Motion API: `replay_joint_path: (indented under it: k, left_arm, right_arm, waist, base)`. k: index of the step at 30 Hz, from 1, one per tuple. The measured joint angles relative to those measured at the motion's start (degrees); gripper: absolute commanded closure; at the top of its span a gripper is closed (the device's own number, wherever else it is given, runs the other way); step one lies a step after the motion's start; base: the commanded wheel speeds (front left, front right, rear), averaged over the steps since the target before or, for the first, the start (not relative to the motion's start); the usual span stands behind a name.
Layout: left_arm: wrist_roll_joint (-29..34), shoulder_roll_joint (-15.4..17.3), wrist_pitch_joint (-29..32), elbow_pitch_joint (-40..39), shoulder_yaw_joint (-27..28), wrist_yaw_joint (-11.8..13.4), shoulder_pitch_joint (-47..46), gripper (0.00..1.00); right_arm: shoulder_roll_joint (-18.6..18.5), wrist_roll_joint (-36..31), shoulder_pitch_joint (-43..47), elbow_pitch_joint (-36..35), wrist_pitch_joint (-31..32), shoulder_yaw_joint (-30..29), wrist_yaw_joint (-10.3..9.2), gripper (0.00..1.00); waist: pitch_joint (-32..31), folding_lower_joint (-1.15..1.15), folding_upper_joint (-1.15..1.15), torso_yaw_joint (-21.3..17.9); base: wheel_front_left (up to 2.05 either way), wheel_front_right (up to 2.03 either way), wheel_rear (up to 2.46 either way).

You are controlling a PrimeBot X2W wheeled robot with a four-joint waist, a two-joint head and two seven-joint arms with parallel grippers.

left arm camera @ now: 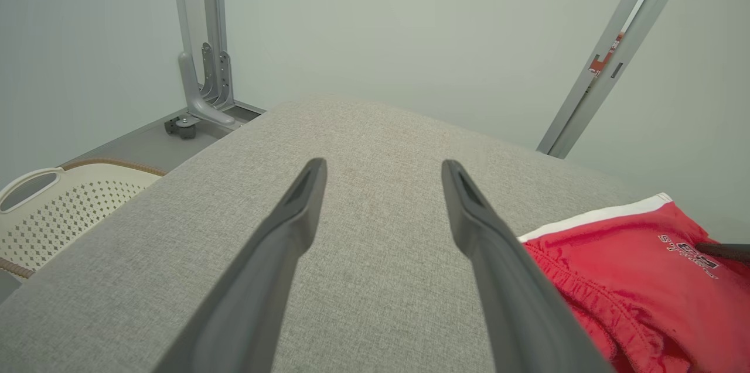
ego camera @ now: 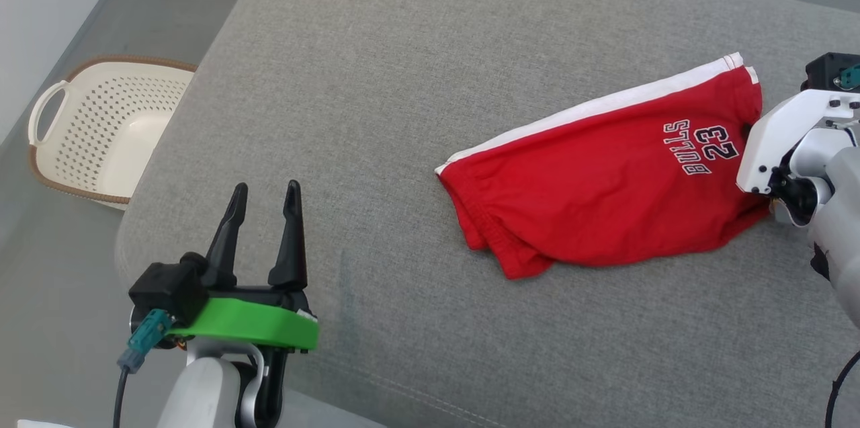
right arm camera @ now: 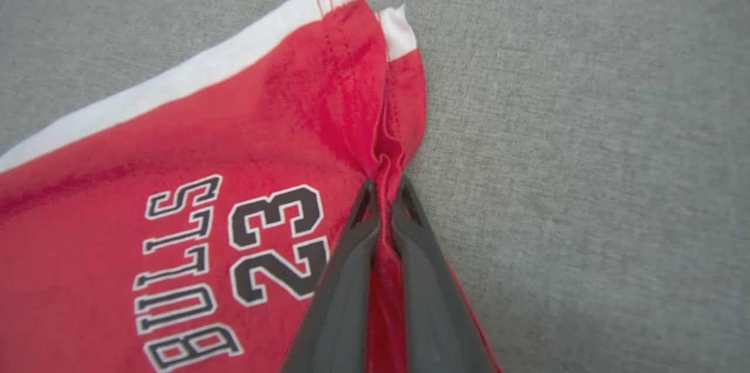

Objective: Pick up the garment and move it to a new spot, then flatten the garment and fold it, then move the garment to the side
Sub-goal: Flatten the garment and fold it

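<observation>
Your left hand stands spread at the edge of the grey table, while your right hand pinches the hem of the red shorts.

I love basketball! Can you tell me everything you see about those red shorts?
The red shorts look like soft, thin cloth, with a white stripe along one side and BULLS 23 printed in black with white outlines. They lie mostly flat, rumpled at the gathered waistband, on the grey cushion. The right gripper is shut on the hem, bunching the cloth there.
</observation>
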Motion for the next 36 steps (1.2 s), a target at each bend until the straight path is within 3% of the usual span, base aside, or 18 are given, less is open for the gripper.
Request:
replay_joint_path:
  k: [6, 18, 26, 36]
  left_arm:
    - [1.78, -0.02, 0.01, -1.26, 2.11, -0.05, 1.32, 0.00]
    - [5.69, 0.05, 0.00, -0.70, 3.01, -0.70, 4.17, 0.00]
    - [6.09, 0.38, 0.00, -0.24, 3.37, -1.21, 5.61, 0.00]
    - [5.39, -0.51, 0.01, 0.96, 2.43, -1.49, 7.21, 0.00]
  right_arm:
    - [1.30, 0.87, 0.76, -0.26, -2.68, -0.60, 0.00, 1.00]
    - [-0.97, 4.92, 5.81, -1.30, -6.54, -2.50, 0.00, 1.00]
    - [-0.43, 3.86, 5.15, -2.09, -10.16, -1.04, -0.01, 1.00]
    - [7.23, -0.07, 2.36, -8.32, -10.69, 5.77, -0.05, 1.00]
  waist:
    - [-1.85, 0.00, 0.00, -2.49]
    - [-6.43, 0.00, 0.00, -10.62]
    - [-9.19, 0.00, 0.00, -14.83]
    - [-12.26, 0.00, 0.00, -13.35]
  base:
    - [0.00, 0.00, 0.00]
    - [0.00, 0.00, 0.00]
    - [0.00, 0.00, 0.00]
    - [0.00, 0.00, 0.00]
